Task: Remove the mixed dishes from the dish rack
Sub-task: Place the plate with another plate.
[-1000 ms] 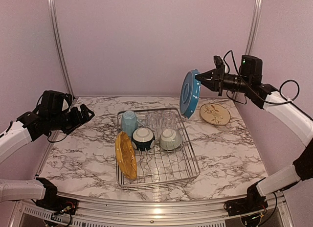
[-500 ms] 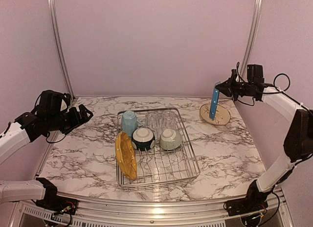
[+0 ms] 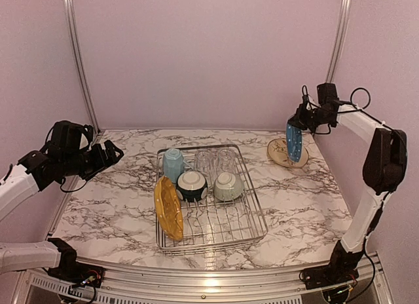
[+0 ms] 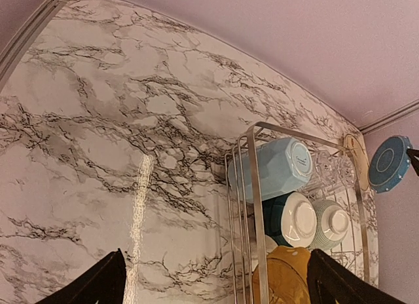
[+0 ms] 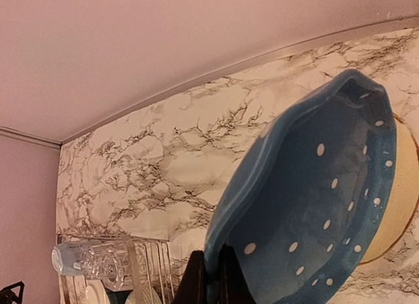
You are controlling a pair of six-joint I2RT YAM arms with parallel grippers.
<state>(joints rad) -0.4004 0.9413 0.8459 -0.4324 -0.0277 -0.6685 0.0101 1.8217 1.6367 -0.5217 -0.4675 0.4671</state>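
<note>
The dish rack (image 3: 256, 215) stands mid-table, holding a yellow plate (image 3: 167, 209) on edge, a light blue mug (image 3: 173, 164), two clear glasses (image 3: 205, 162), a dark-teal-and-white bowl (image 3: 192, 185) and a grey-green bowl (image 3: 228, 185). At the back right my right gripper (image 3: 298, 124) is shut on the rim of the white-dotted blue plate (image 3: 294, 143), which hangs tilted over the beige plate (image 3: 279, 149) lying on the table. The right wrist view shows the jaws pinching the blue plate (image 5: 314, 212). My left gripper (image 3: 108, 153) hovers open left of the rack, holding nothing.
The back wall and metal corner posts (image 3: 335, 48) stand close behind the right gripper. The left wrist view looks over bare marble (image 4: 98, 140) toward the rack's left rim (image 4: 255, 206), with the mug (image 4: 275, 168) and both bowls upside down.
The right arm swung the blue plate from above the rack's back right corner out to the right and down over the beige plate. The left arm barely shifted.
</note>
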